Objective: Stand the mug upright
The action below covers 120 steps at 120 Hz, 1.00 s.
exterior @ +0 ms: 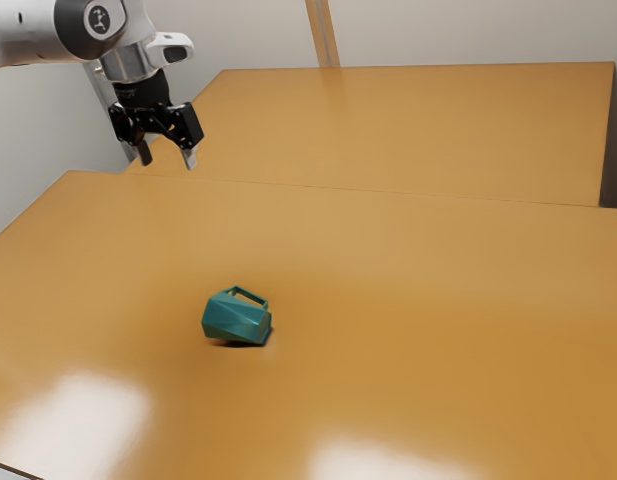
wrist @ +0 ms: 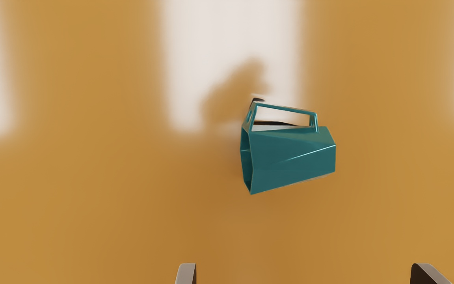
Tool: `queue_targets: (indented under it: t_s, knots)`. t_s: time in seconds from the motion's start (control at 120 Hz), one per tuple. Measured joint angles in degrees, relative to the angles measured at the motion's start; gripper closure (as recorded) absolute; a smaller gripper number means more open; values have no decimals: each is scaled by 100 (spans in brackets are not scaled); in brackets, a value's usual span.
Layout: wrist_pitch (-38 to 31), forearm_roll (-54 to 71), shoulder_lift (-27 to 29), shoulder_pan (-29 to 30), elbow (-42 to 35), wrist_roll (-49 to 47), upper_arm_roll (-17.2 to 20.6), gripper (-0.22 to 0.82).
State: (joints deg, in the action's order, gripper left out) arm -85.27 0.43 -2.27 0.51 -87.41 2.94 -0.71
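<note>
Observed a glossy orange-brown table [exterior: 438,330], with a faceted teal mug [exterior: 236,320] lying on its side directly on it. Recorded pale glare [exterior: 83,425] on the tabletop to the exterior view's left and right of the mug, nearer that camera.

Your mug [exterior: 235,317] | teal, faceted, open handle | lying on its side, handle raised | resting on the tabletop [exterior: 418,330]
</note>
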Motion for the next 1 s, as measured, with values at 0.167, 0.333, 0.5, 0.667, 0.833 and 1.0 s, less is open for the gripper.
queue_targets:
  t_s: [0.167, 0.333, 0.5, 0.667, 0.833, 1.0]
  knots:
    - [-1, 7, 66, -20, -51, 2, 16, 1]
    - [-14, 8, 300, -86, -342, 47, -36, 1]
    - [-197, -44, 499, 65, -713, 154, -44, 1]
    - [-336, -386, 595, 837, -947, 363, -46, 1]
    - [-546, -996, 692, 1241, -1315, 728, -101, 1]
    - [-779, -1760, 782, 1392, -1815, 1243, -386, 2]
